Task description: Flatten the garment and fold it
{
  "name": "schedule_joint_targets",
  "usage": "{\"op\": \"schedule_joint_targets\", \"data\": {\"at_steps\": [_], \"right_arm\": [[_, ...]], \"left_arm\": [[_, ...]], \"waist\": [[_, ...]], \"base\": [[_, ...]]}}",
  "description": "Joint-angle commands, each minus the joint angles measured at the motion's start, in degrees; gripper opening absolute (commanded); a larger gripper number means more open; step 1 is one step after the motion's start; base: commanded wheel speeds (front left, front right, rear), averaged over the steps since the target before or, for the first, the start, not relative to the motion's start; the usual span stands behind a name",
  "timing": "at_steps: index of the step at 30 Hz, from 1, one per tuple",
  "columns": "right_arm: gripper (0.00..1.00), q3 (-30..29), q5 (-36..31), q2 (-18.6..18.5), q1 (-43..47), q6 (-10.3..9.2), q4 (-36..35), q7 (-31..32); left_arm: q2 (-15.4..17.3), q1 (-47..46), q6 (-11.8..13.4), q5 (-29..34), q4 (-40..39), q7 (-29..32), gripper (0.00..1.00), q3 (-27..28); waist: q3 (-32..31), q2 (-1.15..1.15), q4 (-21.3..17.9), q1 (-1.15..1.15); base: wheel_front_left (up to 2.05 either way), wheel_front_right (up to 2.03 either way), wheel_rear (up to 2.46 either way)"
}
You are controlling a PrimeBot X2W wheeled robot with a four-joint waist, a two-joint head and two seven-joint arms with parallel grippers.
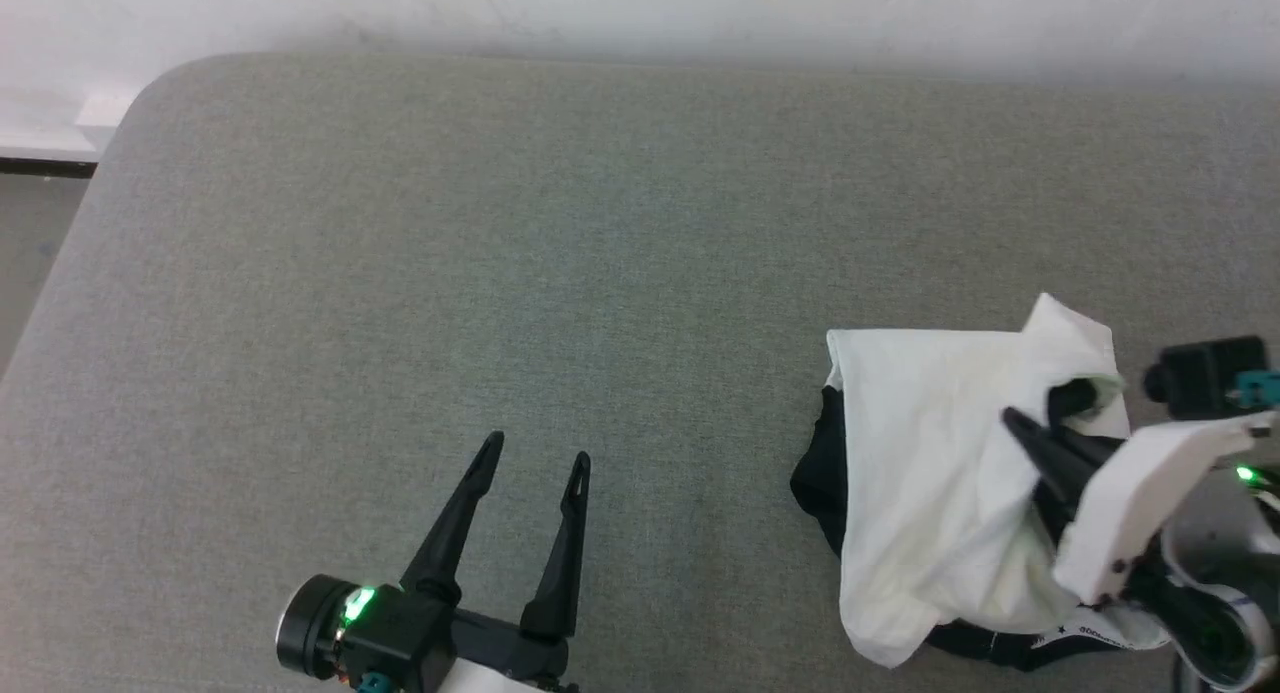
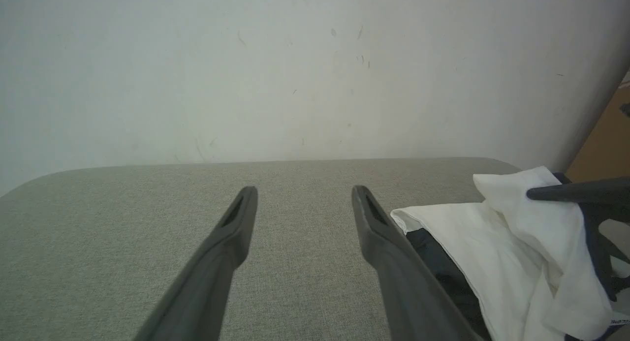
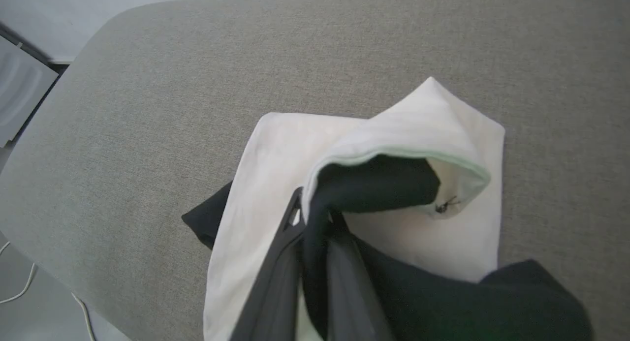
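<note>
Your right gripper (image 1: 1040, 411) is clamped on a fold of the bunched garment (image 1: 930, 453) at lower right, well apart from your spread, empty left gripper (image 1: 538, 449) at lower centre-left

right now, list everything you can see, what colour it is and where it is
garment: one, white with black sleeves, crumpled on the right side of the padded surface, one part lifted
padded surface: one, grey fabric, rounded corners, under everything
wall: one, white, behind the surface
cable: one, white, on the floor beyond the surface's edge
grey panel: one, past the surface's corner; cannot tell what it is
left jaws: one pair, dark fingers spread apart, over bare surface, apart from the garment
right jaws: one pair, dark fingers closed on the garment's black cloth
</note>
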Motion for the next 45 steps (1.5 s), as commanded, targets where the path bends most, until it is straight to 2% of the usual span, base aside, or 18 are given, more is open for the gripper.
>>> {"op": "schedule_joint_targets", "data": {"at_steps": [1,7,14,25,26,27,28,33,38,41,45], "right_arm": [[0.00,1.37,0.24,0.56,-1.37,-0.05,-0.44,0.48],[0.00,6.69,-1.37,1.68,-4.48,-0.05,1.65,1.65],[0.00,11.21,-6.01,2.27,-7.65,-0.05,9.46,3.26],[0.00,13.11,-10.87,5.32,-10.01,-0.05,19.70,4.33],[0.13,12.78,-11.14,5.73,-10.19,-0.05,20.52,4.35],[0.44,12.64,-11.43,6.07,-10.42,-0.05,21.17,4.28],[1.00,12.56,-11.62,6.40,-10.69,-0.05,21.63,3.94],[1.00,13.80,-8.80,7.79,-12.26,-0.05,20.02,2.19],[1.00,14.82,-2.60,6.73,-12.01,-0.05,11.38,5.09],[1.00,11.08,-0.15,4.54,-10.48,-0.05,4.74,6.49],[1.00,1.40,-0.54,1.77,-7.04,-0.05,-1.72,6.18]], "left_arm": [[-0.17,-0.23,-0.44,-0.43,0.32,-0.31,1.00,-0.16],[-0.69,-0.74,-0.96,-0.78,1.24,-0.48,1.00,-0.62],[-1.56,-1.24,-1.39,-1.00,2.29,-0.64,1.00,-1.17],[-3.36,-2.20,-2.04,-1.15,3.97,-0.80,1.00,-1.59],[-3.52,-2.24,-2.10,-1.16,4.14,-0.81,1.00,-1.59],[-3.66,-2.27,-2.20,-1.17,4.32,-0.82,1.00,-1.61],[-3.79,-2.29,-2.30,-1.20,4.49,-0.82,1.00,-1.61],[-3.75,-1.96,-2.51,-1.21,4.79,-0.84,1.00,-1.15],[-2.88,-1.36,-2.43,-1.09,4.32,-0.84,1.00,-0.66],[-2.48,-1.21,-2.18,-0.98,3.73,-0.74,1.00,-0.52],[-2.14,-1.16,-1.84,-0.76,2.93,-0.35,1.00,-0.57]], "waist": [[0.20,0.00,0.66,0.00],[0.62,0.00,2.21,0.00],[1.13,0.00,3.88,0.00],[1.37,0.00,5.34,0.00],[1.29,0.00,5.33,0.00],[1.21,0.00,5.30,0.00],[1.09,0.00,5.21,0.00],[-0.04,0.00,3.80,0.00],[-0.82,0.00,1.51,0.00],[-0.79,0.00,0.31,0.00],[-0.05,0.00,-1.01,0.00]], "base": [[0.00,0.00,0.00],[0.00,0.00,0.00],[0.00,0.00,0.00],[0.00,0.00,0.00],[0.00,0.00,0.00],[0.00,0.00,0.00],[0.00,0.00,0.00],[0.00,0.00,0.00],[0.00,0.00,0.00],[0.00,0.00,0.00],[0.00,0.00,0.00]]}}
